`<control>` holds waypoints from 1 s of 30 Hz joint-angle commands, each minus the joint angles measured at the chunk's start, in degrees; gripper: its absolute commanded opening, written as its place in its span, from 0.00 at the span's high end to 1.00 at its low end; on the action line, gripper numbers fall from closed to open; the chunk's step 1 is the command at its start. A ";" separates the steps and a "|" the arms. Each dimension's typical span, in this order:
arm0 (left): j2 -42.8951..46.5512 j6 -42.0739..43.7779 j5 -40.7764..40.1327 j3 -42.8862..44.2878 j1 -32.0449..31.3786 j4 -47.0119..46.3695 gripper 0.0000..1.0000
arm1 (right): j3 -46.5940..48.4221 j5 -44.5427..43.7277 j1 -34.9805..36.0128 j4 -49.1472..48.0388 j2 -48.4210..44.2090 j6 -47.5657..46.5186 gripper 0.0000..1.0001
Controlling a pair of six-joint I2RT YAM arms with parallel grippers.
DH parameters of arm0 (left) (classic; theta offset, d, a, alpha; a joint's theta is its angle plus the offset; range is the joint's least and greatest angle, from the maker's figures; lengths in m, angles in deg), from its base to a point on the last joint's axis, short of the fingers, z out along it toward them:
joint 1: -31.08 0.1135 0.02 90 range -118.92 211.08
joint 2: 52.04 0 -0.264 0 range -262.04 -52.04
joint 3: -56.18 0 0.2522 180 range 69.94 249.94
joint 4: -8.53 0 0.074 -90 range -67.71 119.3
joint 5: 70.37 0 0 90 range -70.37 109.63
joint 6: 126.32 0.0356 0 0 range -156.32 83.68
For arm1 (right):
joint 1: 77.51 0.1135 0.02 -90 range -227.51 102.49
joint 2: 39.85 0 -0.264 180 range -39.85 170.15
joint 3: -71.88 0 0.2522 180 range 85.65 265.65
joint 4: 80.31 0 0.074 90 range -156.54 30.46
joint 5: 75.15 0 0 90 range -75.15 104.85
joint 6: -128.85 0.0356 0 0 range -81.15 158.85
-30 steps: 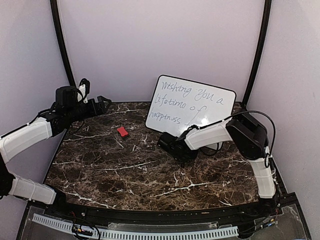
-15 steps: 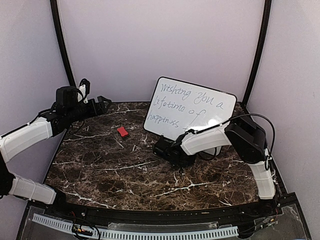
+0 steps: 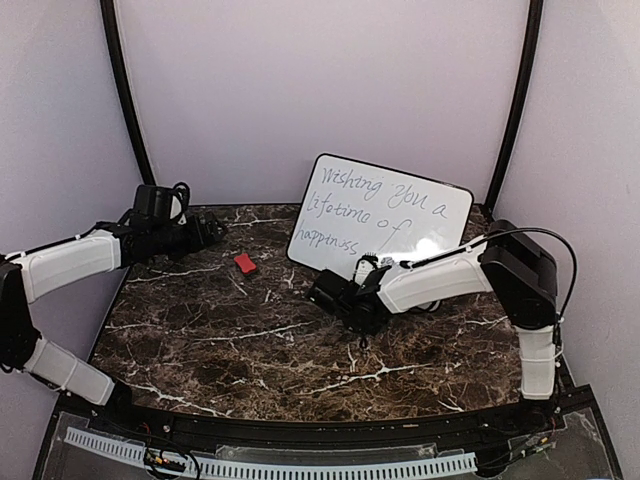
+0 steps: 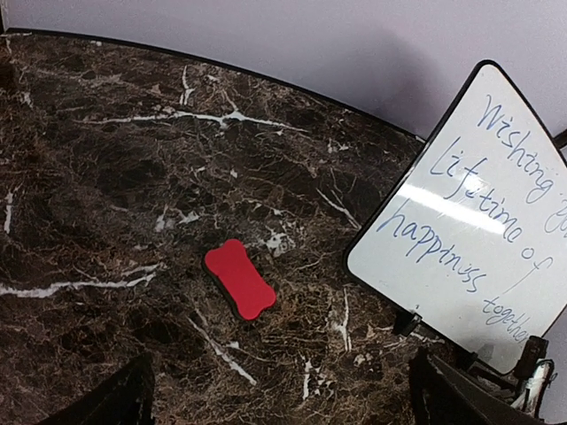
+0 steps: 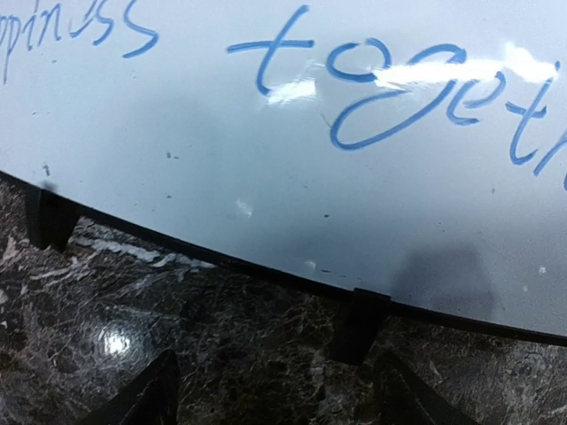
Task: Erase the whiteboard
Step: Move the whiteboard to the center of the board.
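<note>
The whiteboard [image 3: 385, 212] stands tilted at the back of the table on small black feet [image 5: 358, 324], with blue handwriting across it. It also fills the top of the right wrist view [image 5: 292, 150] and the right side of the left wrist view [image 4: 469, 230]. My right gripper [image 3: 325, 293] sits low just in front of the board's lower edge, its jaws open with only tabletop between them [image 5: 279, 390]. My left gripper [image 3: 205, 232] hovers at the back left, open [image 4: 288, 398], above and short of a red eraser [image 4: 239, 279] lying flat on the table [image 3: 245, 263].
The dark marble table [image 3: 250, 340] is bounded by a black raised rim. Pale walls close in behind and on both sides, with black poles [image 3: 125, 90] in the back corners. A cable loops over the right arm's elbow [image 3: 525, 275].
My right gripper's jaws have gone from shut to open beside the board's lower edge, and the board shifted slightly. The left arm has dropped lower and turned toward the eraser.
</note>
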 commanded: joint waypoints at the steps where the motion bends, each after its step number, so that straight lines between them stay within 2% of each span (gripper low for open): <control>1: -0.72 -5.06 -2.38 1.82 -0.36 4.73 0.01 | -3.07 2.34 1.77 -9.55 -4.71 -12.75 0.26; 4: -3.86 -7.04 -4.25 2.64 -1.87 6.22 0.01 | -3.35 5.07 1.94 -13.79 -6.77 -22.05 0.23; 11: -14.05 -8.98 -13.04 11.73 -7.28 12.63 0.01 | -1.76 4.45 1.78 -15.48 -10.71 -31.93 0.20; 18: -23.97 -9.79 -16.24 19.17 -8.29 16.09 0.01 | -7.11 7.28 1.27 -22.68 -18.96 -36.49 0.19; 30: -35.42 -7.79 -22.11 28.96 -10.66 20.80 0.01 | -11.61 6.76 -0.07 -25.54 -25.57 -36.41 0.19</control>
